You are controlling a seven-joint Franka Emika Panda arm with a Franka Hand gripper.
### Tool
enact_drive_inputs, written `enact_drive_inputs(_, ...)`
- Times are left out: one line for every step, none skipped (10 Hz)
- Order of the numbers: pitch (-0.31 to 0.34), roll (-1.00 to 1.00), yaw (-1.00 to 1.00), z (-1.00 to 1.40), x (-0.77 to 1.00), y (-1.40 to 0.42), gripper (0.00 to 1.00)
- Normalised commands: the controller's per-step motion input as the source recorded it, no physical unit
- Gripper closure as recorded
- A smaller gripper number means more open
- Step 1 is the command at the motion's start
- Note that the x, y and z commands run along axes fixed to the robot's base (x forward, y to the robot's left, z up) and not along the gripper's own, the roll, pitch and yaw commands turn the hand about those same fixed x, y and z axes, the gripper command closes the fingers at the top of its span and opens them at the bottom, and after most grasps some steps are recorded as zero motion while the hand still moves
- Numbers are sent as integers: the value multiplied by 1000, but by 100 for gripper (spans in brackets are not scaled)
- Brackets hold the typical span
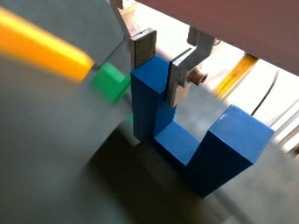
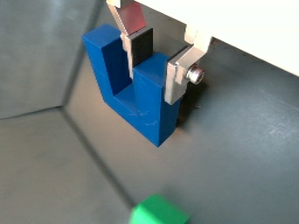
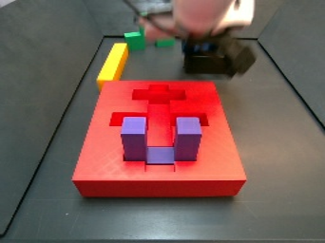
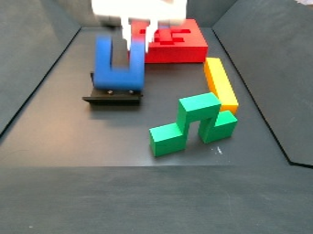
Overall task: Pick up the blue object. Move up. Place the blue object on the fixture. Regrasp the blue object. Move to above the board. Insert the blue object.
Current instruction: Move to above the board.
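A two-finger silver gripper [image 2: 160, 59] with flat metal plates and dark pads is clamped on one square prong of a smooth, dark blue U-shaped block [image 2: 128, 83]. In a side view the blue block [image 4: 119, 62] is held in the air above a low, dark notched fixture [image 4: 113, 95] on the grey floor, near a thick red slab board [image 4: 177, 42], a long yellow bar [image 4: 221, 83] and a stepped green block [image 4: 192, 123].
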Motion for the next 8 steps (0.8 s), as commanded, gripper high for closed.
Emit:
enact_drive_inputs(-17,-63,-58,1400,-75,-17,100)
enact_drive_inputs(-5,-48,-47,1400,-73,-4,100)
enact_drive_inputs(41,-29,-38,1400,-51,-24,100)
enact_drive_inputs(56,-6,-33,1400,-53,-28,100)
enact_drive_inputs(64,-5,-13,1400,-63,-41,100)
enact_drive_inputs(74,-11,1,674,-24,-25,100)
enact_drive_inputs(162,-1000,-113,308,-484,-1400,100)
enact_drive_inputs(164,-1000,-108,267,-473,-1400,100)
